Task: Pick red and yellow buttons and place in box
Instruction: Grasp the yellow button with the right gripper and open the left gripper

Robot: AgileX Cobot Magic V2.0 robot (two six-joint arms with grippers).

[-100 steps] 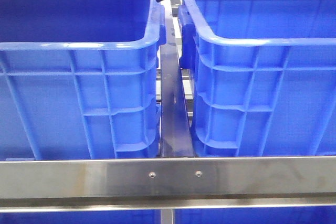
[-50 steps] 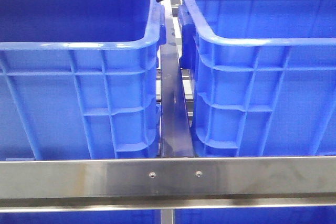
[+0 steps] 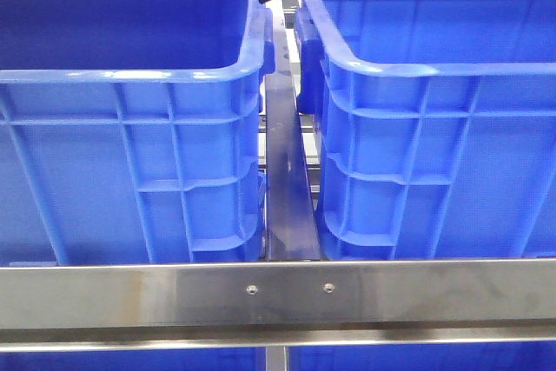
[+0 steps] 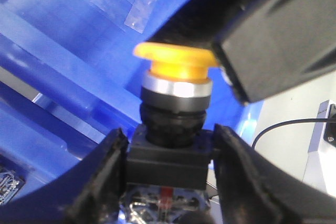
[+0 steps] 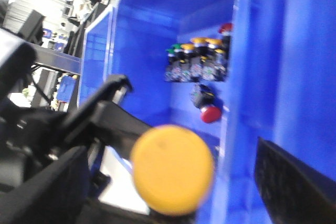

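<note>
Progress: partway, by my read. Several buttons [image 5: 197,65] already lie clustered at the floor of the left-hand crate [image 3: 434,67], incl. yellow-capped ones and a red one [image 5: 210,113] lying apart from the row. One yellow button [image 4: 176,72] not yet in.
Left gripper [image 4: 170,161]: fingers clamped on the black body of the yellow button, one each side; seen at the top of the front view, over the gap betw. the two crates.
Right gripper [image 5: 168,182]: jaws spread wide, nothing between them but the yellow cap seen past them; arm enters at top right of front view.
Button axis: long axis runs cap-to-body, cap pointing away from left fingers, toward the right wrist cam.
Left to do: prob. release or hand over into crate.
Left-hand crate [image 3: 130,76]: inside not visible enough in front view to tell contents.
</note>
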